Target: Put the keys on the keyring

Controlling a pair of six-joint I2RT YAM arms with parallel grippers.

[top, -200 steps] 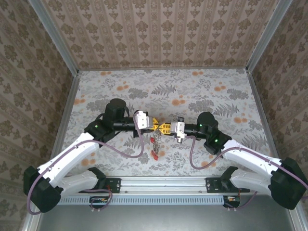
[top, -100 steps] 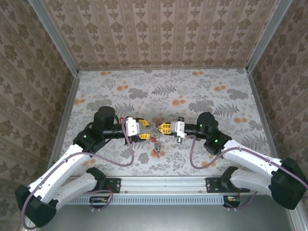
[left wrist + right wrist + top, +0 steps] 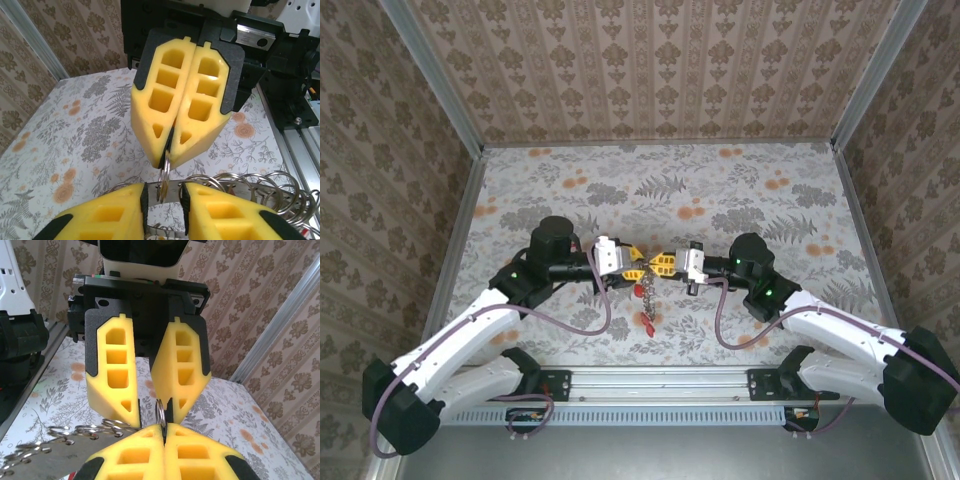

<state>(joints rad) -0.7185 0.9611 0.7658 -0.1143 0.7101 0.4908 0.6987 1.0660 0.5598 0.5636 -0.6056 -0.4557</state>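
Keyring (image 3: 160, 413) in right tool (image 3: 164, 429)

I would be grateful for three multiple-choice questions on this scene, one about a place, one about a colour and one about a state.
1. Where is the red key in the top view?
A. By the far wall
B. At the near end of the chain of rings, toward the arm bases
C. Beside the right arm's base

2. What colour are the gripper fingers?
A. Blue
B. Yellow
C. Green

3. How is the right gripper?
A. Wide open and empty
B. Shut on the red key
C. Shut on the keyring

Answers:
1 B, the key sits at the chain's lower end in the top view.
2 B, both wrist views show yellow fingers.
3 C, its fingertips meet with the small metal ring pinched between them.
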